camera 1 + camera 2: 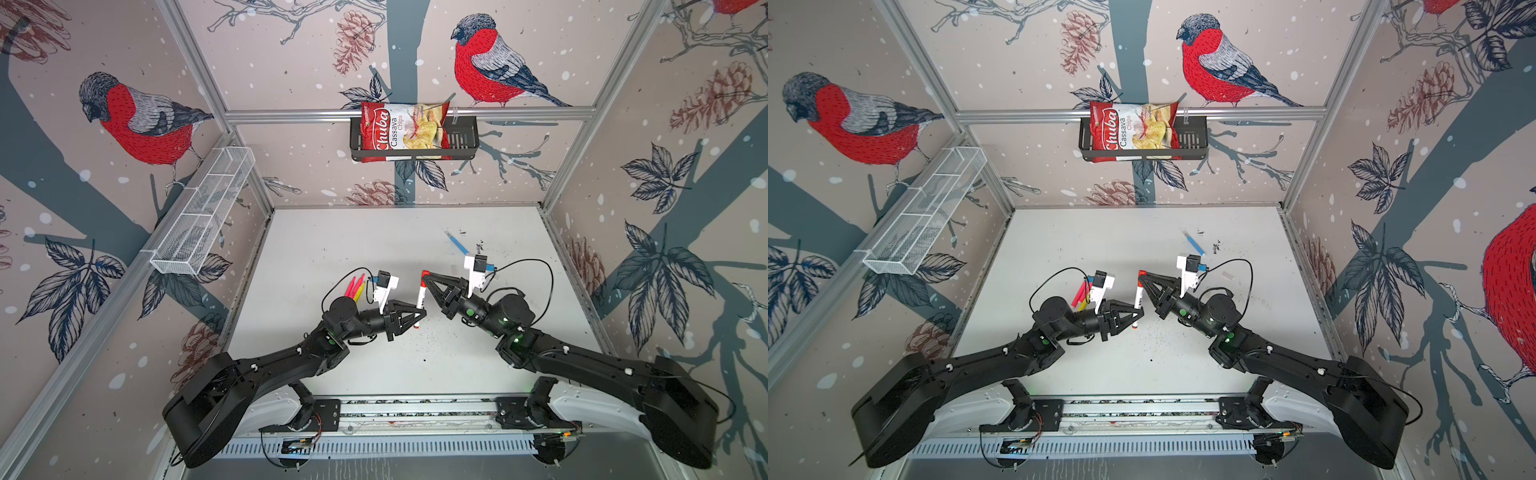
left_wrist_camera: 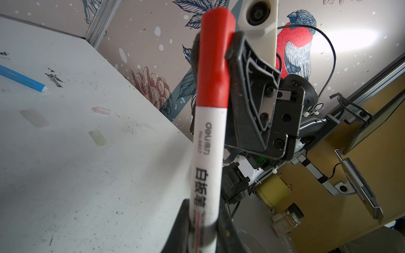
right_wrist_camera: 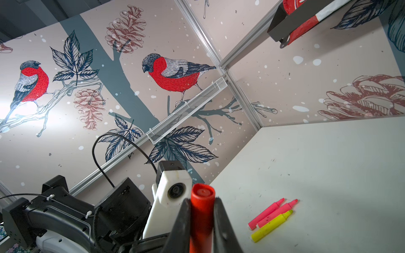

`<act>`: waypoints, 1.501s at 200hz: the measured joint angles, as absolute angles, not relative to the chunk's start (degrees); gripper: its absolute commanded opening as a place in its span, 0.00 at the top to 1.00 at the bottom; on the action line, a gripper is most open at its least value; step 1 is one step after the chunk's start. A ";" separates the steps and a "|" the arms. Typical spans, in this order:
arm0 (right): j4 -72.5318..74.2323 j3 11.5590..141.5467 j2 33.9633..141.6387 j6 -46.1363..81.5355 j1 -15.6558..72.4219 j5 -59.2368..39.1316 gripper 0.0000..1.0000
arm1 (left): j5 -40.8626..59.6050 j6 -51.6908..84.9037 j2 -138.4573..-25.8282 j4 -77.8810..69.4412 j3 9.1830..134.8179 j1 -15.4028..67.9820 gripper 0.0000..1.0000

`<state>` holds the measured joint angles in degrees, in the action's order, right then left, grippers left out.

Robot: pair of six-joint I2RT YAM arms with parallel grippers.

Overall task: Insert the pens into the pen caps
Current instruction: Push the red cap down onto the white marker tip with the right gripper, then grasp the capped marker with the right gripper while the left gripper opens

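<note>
A white-barrelled pen (image 1: 420, 297) (image 2: 208, 153) stands nearly upright above the table's middle. My left gripper (image 1: 419, 318) (image 2: 202, 219) is shut on its lower barrel. The red pen cap (image 1: 424, 276) (image 2: 215, 61) (image 3: 201, 210) sits on the pen's top end, and my right gripper (image 1: 428, 277) (image 3: 201, 206) is shut on it. Two pink pens (image 3: 266, 213) and a yellow pen (image 3: 271, 225) lie side by side, uncapped, on the left. A blue pen (image 1: 457, 243) (image 2: 22, 78) lies at the back right. Three translucent pen caps (image 2: 97, 137) (image 2: 101, 110) (image 2: 34, 117) lie loose on the right of the table.
The white table (image 1: 353, 249) carries black scribble marks (image 1: 478, 245) beside the blue pen. A chips bag (image 1: 405, 131) fills a black basket on the back wall. A white mesh shelf (image 1: 203, 212) hangs on the left wall.
</note>
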<state>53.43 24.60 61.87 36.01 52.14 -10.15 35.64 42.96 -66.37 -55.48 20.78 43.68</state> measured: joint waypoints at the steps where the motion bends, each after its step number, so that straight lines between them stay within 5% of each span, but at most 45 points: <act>1: 53.41 24.62 61.87 36.01 52.14 -10.15 0.95 | 35.64 42.96 -66.32 -55.48 20.78 43.68 1.00; 131: 44.84 31.99 63.77 32.97 56.31 -3.68 0.93 | 29.41 39.00 -60.34 -48.77 21.41 43.62 1.00; 143: 44.84 32.03 63.40 32.97 56.31 -3.75 0.82 | 29.41 38.76 -60.34 -48.75 21.41 43.62 1.00; 163: 40.69 32.62 62.04 33.23 56.47 -6.87 0.38 | 25.69 37.08 -60.71 -49.60 21.58 43.55 1.00; 189: 31.05 32.71 58.52 32.75 57.23 -12.82 0.29 | 15.86 34.98 -61.54 -52.99 21.39 42.54 1.00; 300: 18.90 33.58 49.50 28.45 56.95 -13.26 0.32 | 5.56 30.13 -56.97 -53.98 18.11 43.75 1.00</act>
